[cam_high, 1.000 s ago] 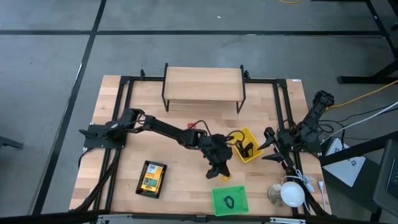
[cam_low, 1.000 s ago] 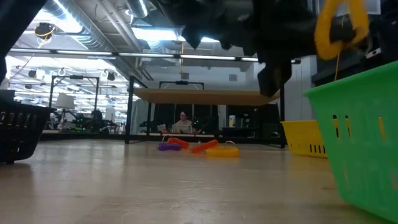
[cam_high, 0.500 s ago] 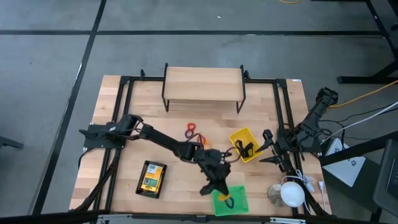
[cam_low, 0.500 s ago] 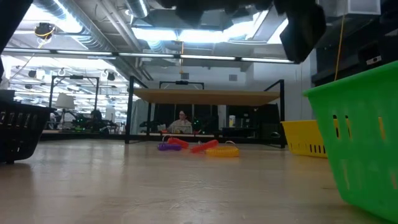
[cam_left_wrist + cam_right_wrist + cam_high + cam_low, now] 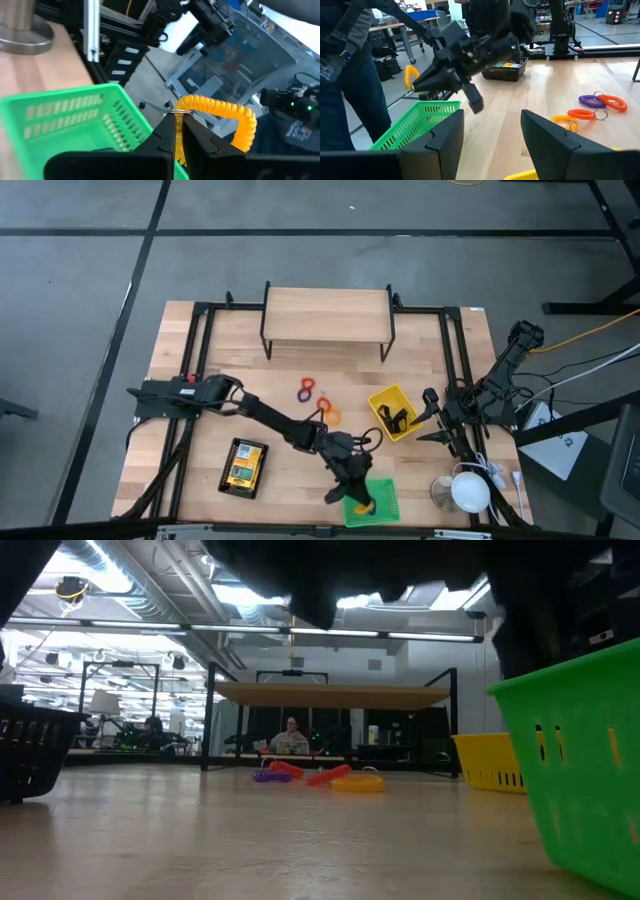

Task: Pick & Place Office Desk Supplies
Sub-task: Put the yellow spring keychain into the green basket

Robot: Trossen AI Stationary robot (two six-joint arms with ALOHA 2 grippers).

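Observation:
My left gripper point(image 5: 178, 125) hangs over the green bin point(image 5: 75, 112) at the table's near edge, shut on a yellow coiled ring point(image 5: 220, 107). The right wrist view shows that gripper point(image 5: 427, 82) with the yellow ring point(image 5: 410, 75) above the green bin point(image 5: 415, 125). Purple, red, orange and yellow rings point(image 5: 592, 102) lie flat mid-table. The yellow bin point(image 5: 392, 412) holds black clips. My right gripper point(image 5: 492, 114) waits open at the table's right side, holding nothing. My left gripper pinches the thin metal loop point(image 5: 172, 111) at one end of the yellow coil between its two fingertips. The fingers reach out nearly level toward the table's near edge. The coil arcs out past the fingertips, lifted clear above the green bin.
A black mesh tray point(image 5: 245, 467) with a yellow printed box stands near the front left. A wooden shelf point(image 5: 328, 315) stands at the far edge. A white round object point(image 5: 468, 490) sits at the near right corner. A person point(image 5: 350, 75) stands beyond the near edge.
My left gripper has carried the yellow ring from beside the yellow bin toward the table's near edge, keeping about the same height, and now stands over the green bin. The ring stays in its hold and has left the low view.

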